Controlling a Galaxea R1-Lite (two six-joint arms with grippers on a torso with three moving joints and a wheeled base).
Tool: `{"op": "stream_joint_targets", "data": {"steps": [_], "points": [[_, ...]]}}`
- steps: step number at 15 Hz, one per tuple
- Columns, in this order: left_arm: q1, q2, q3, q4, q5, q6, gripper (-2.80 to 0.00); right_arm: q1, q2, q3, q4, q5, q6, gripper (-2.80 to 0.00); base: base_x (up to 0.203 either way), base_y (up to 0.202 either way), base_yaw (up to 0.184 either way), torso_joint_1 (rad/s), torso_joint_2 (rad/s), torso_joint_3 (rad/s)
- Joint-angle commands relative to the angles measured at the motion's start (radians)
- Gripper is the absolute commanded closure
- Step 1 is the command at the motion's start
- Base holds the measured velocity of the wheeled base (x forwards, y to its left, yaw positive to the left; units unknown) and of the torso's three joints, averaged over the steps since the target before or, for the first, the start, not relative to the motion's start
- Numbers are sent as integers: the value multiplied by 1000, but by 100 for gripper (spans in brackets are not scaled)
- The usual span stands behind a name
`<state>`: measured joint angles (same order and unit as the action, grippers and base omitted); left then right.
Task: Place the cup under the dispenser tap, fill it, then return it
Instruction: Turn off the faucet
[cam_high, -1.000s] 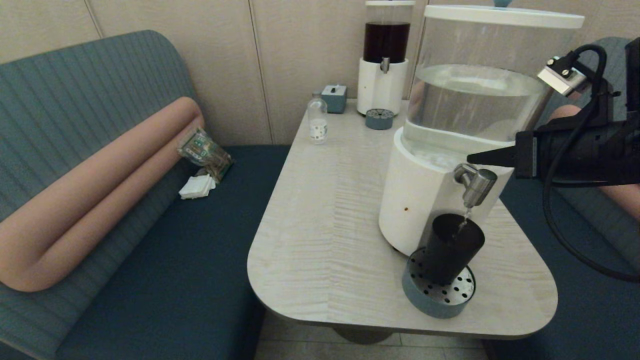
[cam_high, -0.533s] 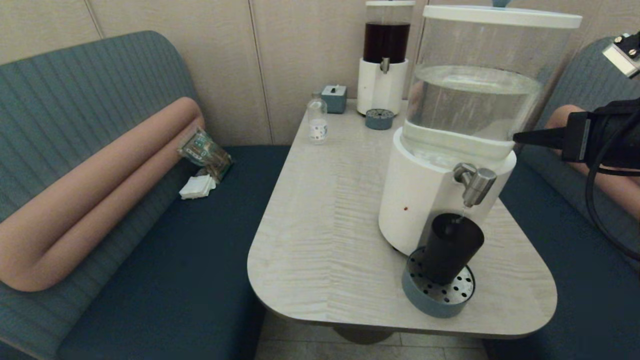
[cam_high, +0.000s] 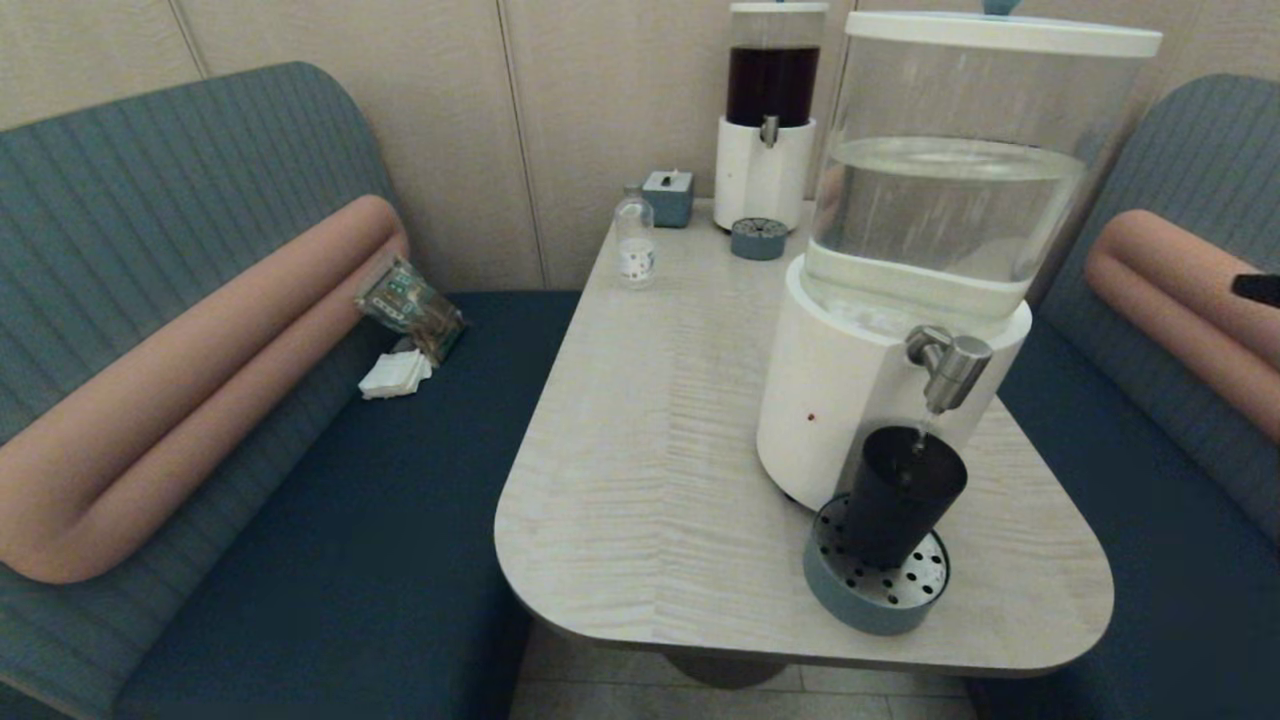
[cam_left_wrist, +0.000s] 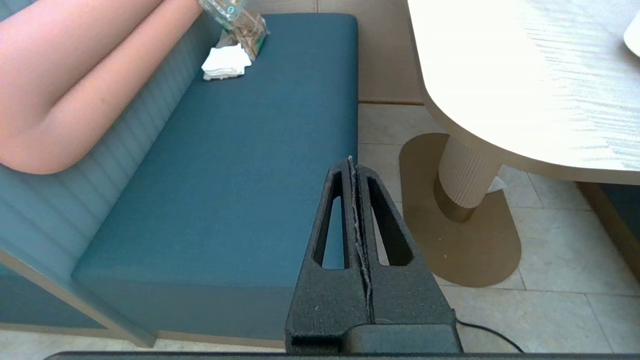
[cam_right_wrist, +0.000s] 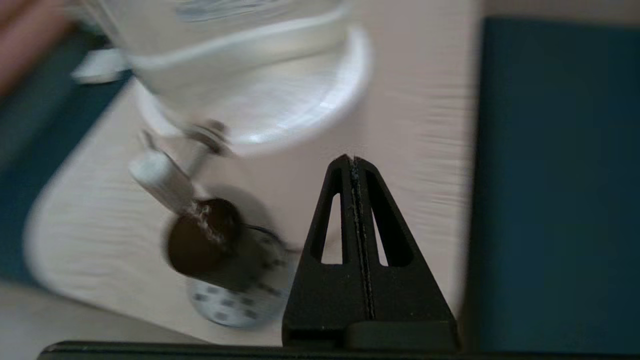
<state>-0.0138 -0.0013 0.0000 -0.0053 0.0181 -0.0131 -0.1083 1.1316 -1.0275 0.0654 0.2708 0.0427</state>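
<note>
The black cup (cam_high: 900, 495) stands upright on a round blue-grey drip tray (cam_high: 876, 592), directly beneath the steel dispenser tap (cam_high: 950, 365) of the big white-based water dispenser (cam_high: 850, 400). A thin thread of water falls from the spout into the cup. My right gripper (cam_high: 1260, 288) shows only as a dark tip at the right edge, well away from the tap. In the right wrist view this gripper (cam_right_wrist: 352, 160) is shut and empty, with the cup (cam_right_wrist: 202, 240) and tap (cam_right_wrist: 162, 180) off to one side. My left gripper (cam_left_wrist: 352, 161) hangs shut and empty beside the table, over the bench seat's edge.
A dark-liquid dispenser (cam_high: 770, 110), a small drip tray (cam_high: 758, 238), a clear bottle (cam_high: 635, 240) and a small blue box (cam_high: 668, 196) stand at the table's far end. Benches with pink bolsters (cam_high: 200, 380) flank the table. A packet (cam_high: 408, 300) and napkins (cam_high: 393, 374) lie on the left seat.
My right arm has pulled back from beside the tap to the right, almost out of the head view. The cup has stayed on the tray under the spout.
</note>
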Motion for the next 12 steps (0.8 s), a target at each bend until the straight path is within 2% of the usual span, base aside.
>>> {"op": "stream_joint_targets", "data": {"steps": [1,4,8,12], "points": [[0,0,2,-1,0,-1,0,-64,-176,68,-4,-5,-21,0,0,0,0,0,0,0],[0,0,2,-1,0,-1,0,-89,-353,139,-4,-9,-31,0,0,0,0,0,0,0],[0,0,2,-1,0,-1,0,-91,-572,238,-3,-8,-35,0,0,0,0,0,0,0],[0,0,2,-1,0,-1,0,-78,-777,281,29,-5,-38,0,0,0,0,0,0,0]]}}
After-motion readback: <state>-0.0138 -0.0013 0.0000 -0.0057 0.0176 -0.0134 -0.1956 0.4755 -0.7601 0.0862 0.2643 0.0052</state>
